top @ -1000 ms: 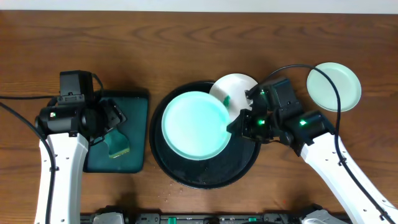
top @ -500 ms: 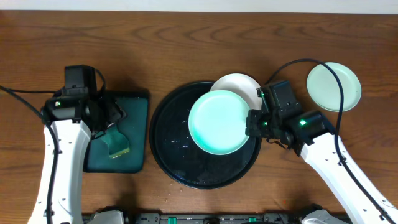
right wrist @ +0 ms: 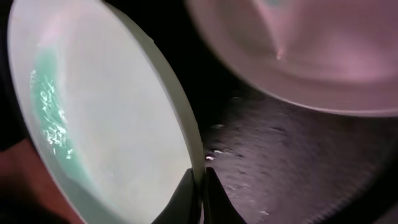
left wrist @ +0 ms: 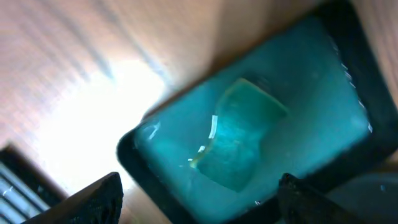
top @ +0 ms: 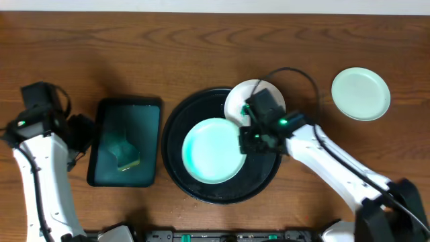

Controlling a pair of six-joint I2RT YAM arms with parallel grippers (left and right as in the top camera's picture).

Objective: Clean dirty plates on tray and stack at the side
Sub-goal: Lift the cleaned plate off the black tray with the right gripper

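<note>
My right gripper (top: 246, 138) is shut on the right rim of a pale mint-green plate (top: 212, 150), holding it over the black tray (top: 201, 191). In the right wrist view the two fingers pinch the plate's edge (right wrist: 200, 185) with the plate (right wrist: 106, 124) tilted above the tray floor (right wrist: 298, 162). A white plate (top: 250, 96) rests on the tray's far rim, partly hidden by the right gripper. Another mint-green plate (top: 361, 94) lies on the table at the right. My left gripper (left wrist: 199, 205) is open and empty, at the left edge of the teal tray.
A dark teal rectangular tray (top: 107, 144) holding water and a green sponge (top: 126, 156) sits left of the black tray. In the left wrist view, the sponge (left wrist: 239, 143) lies in that tray (left wrist: 155, 180). Bare wooden table lies behind and to the right.
My right gripper carried the mint plate right, then back left and nearer, over the tray's middle. My left arm drew back left, off the teal tray, still open.
</note>
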